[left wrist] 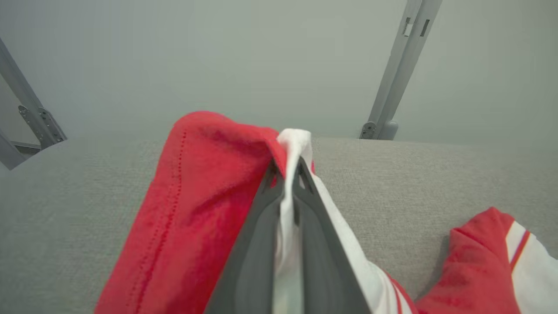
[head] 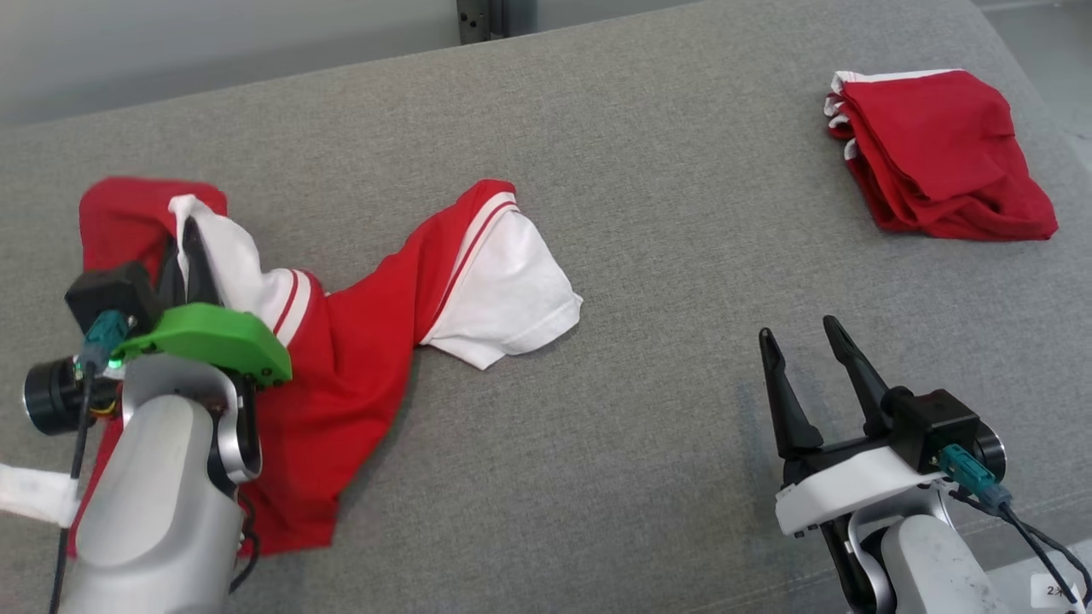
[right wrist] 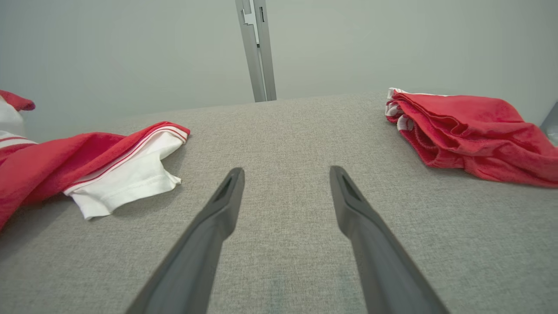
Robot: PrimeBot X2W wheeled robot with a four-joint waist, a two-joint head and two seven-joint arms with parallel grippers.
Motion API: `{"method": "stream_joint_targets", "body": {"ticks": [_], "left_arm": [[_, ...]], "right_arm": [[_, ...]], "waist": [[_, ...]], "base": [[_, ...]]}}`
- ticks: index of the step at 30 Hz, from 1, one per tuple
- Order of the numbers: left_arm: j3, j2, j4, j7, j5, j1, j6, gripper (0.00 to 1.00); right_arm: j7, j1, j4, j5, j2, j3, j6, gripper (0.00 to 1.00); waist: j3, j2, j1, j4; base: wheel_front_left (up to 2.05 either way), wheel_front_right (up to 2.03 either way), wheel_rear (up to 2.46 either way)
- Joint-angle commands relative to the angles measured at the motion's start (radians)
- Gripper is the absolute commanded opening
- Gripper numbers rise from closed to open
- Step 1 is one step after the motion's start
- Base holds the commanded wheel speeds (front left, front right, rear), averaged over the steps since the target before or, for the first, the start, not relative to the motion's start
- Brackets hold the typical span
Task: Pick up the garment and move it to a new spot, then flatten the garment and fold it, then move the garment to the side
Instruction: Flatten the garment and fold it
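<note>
Fingers of the left gripper [head: 188,228] [left wrist: 290,169] are pressed together on a fold of white cloth, one sleeve of the red and white shirt [head: 358,341] [left wrist: 196,209] [right wrist: 65,152]. The pinched cloth stands up between the tips and red fabric drapes over the finger on the left of the wrist view. That arm comes in from the near left corner of the worktop [head: 640,213], its pale forearm low over the shirt, a green bracket [head: 209,341] at the wrist and the fingers pointing toward the far edge.

The right gripper [head: 800,331] [right wrist: 287,172] sits near the near right corner. Its fingers are spread wide with nothing between them, also pointing toward the far edge, over bare grey cloth.

A folded red garment [head: 938,153] [right wrist: 471,131] lies near the far right corner, well apart from both grippers. A metal post [head: 478,17] [right wrist: 257,48] stands behind the far edge. Nothing lies between the right fingers and the shirt.

The shirt is crumpled on the left half of the worktop. Its body runs from the near left edge, partly under the left forearm, toward the middle, where the other white sleeve [head: 503,290] [right wrist: 126,174] lies flat, well to the left of the right fingers.
</note>
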Motion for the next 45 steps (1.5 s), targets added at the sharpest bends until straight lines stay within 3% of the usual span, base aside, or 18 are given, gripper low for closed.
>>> {"method": "stream_joint_targets", "body": {"ticks": [1, 4, 5, 6, 7, 16, 21, 28, 35, 45], "left_arm": [[-0.008, 0.003, 0.021, 0.003, 0.01, -0.046, -0.007, 0.0], [-0.024, -0.008, 0.08, 0.007, 0.018, -0.102, -0.018, 0.0], [-0.029, -0.008, 0.103, 0.005, 0.021, -0.117, -0.022, 0.29], [-0.031, -0.01, 0.124, -0.003, 0.022, -0.132, -0.025, 0.88], [-0.034, -0.011, 0.141, -0.011, 0.023, -0.143, -0.03, 1.0], [-0.036, -0.043, 0.195, -0.079, 0.01, -0.128, -0.068, 1.0], [-0.029, -0.045, 0.141, -0.092, 0.005, -0.051, -0.079, 1.0], [-0.015, -0.044, 0.036, -0.093, -0.019, 0.122, -0.06, 1.0], [-0.006, -0.073, -0.029, -0.05, -0.085, 0.25, -0.069, 1.0], [0.018, -0.097, -0.041, 0.001, -0.155, 0.299, -0.071, 1.0]], "right_arm": [[-0.003, -0.016, -0.003, 0.006, -0.002, 0.002, -0.002, 1.0], [-0.003, -0.022, -0.002, 0.009, -0.002, 0.003, -0.002, 1.0], [-0.003, -0.024, -0.001, 0.012, -0.002, 0.005, -0.002, 1.0], [-0.003, -0.026, 0.0, 0.015, -0.002, 0.003, -0.002, 1.0], [-0.003, -0.027, 0.0, 0.016, -0.002, 0.001, -0.002, 1.0], [-0.003, 0.002, -0.005, 0.013, -0.002, -0.022, -0.002, 1.0], [-0.003, 0.016, -0.001, 0.006, -0.002, -0.022, -0.002, 1.0], [-0.003, 0.036, 0.006, 0.001, -0.002, -0.018, -0.002, 1.0], [-0.003, 0.043, 0.008, -0.004, -0.002, -0.008, -0.002, 1.0], [-0.003, 0.042, 0.015, -0.007, -0.002, -0.002, -0.002, 1.0]], "waist": [[0.023, -0.0001, 0.0, -0.03], [0.035, -0.0001, 0.0, -0.056], [0.038, -0.0001, 0.0, -0.065], [0.04, -0.0001, 0.0, -0.072], [0.041, -0.0001, 0.0, -0.079], [0.007, -0.0001, 0.0, -0.047], [-0.028, -0.0001, 0.0, 0.007], [-0.058, -0.0001, 0.0, 0.052], [-0.062, -0.0001, 0.0, 0.058], [-0.062, -0.0001, 0.0, 0.035]], "base": [[0.0, 0.0, 0.0], [0.0, 0.0, 0.0], [0.0, 0.0, 0.0], [0.0, 0.0, 0.0], [0.0, 0.0, 0.0], [0.0, 0.0, 0.0], [0.0, 0.0, 0.0], [0.0, 0.0, 0.0], [0.0, 0.0, 0.0], [0.0, 0.0, 0.0]]}}
